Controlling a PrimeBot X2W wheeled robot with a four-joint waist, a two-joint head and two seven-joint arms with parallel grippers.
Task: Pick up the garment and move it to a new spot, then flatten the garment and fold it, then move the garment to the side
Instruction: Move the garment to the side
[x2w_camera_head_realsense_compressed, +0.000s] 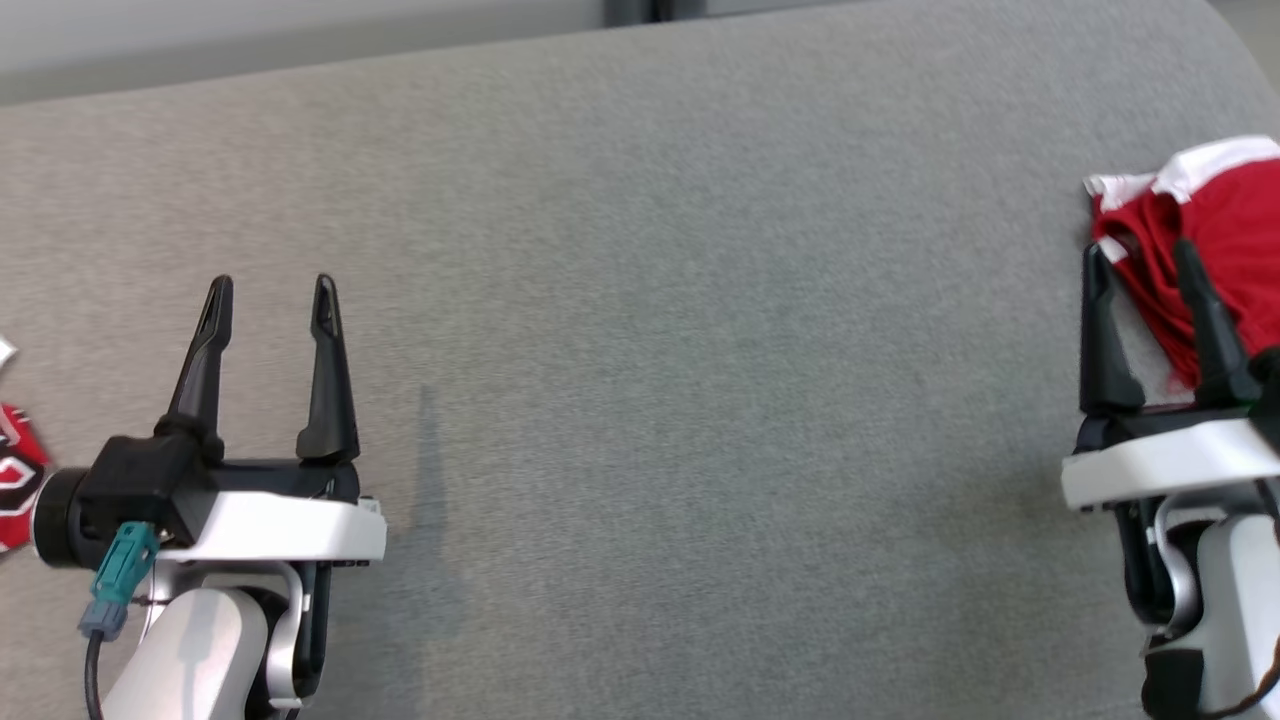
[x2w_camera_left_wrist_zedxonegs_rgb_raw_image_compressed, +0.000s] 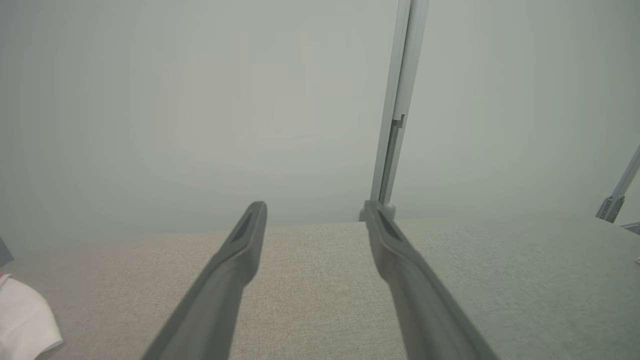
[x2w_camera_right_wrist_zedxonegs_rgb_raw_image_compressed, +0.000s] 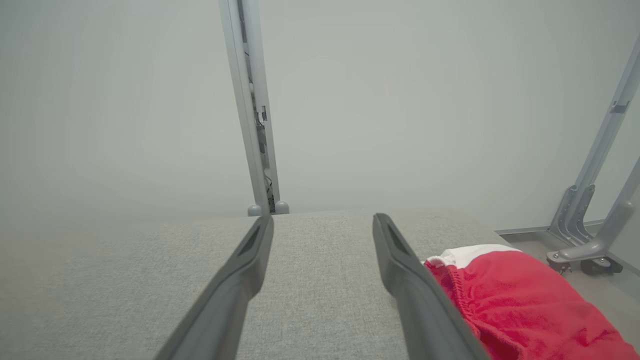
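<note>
The garment (x2w_camera_head_realsense_compressed: 1225, 250) is a crumpled red cloth with a white band, lying at the right edge of the grey padded surface (x2w_camera_head_realsense_compressed: 650, 300). My right gripper (x2w_camera_head_realsense_compressed: 1143, 262) hovers open just in front of it, and its right finger overlaps the red cloth. In the right wrist view the garment (x2w_camera_right_wrist_zedxonegs_rgb_raw_image_compressed: 525, 295) lies to the right of the right gripper (x2w_camera_right_wrist_zedxonegs_rgb_raw_image_compressed: 322, 220), with nothing between the fingers. My left gripper (x2w_camera_head_realsense_compressed: 272, 288) stands open over bare surface at the lower left; in its wrist view the left gripper (x2w_camera_left_wrist_zedxonegs_rgb_raw_image_compressed: 314, 206) holds nothing.
A red, white and black patterned cloth (x2w_camera_head_realsense_compressed: 15, 470) pokes in at the far left edge, and a white cloth (x2w_camera_left_wrist_zedxonegs_rgb_raw_image_compressed: 22, 320) shows low left in the left wrist view. Behind the surface stand a pale wall, a metal post (x2w_camera_left_wrist_zedxonegs_rgb_raw_image_compressed: 395, 100) and frame legs (x2w_camera_right_wrist_zedxonegs_rgb_raw_image_compressed: 590, 210).
</note>
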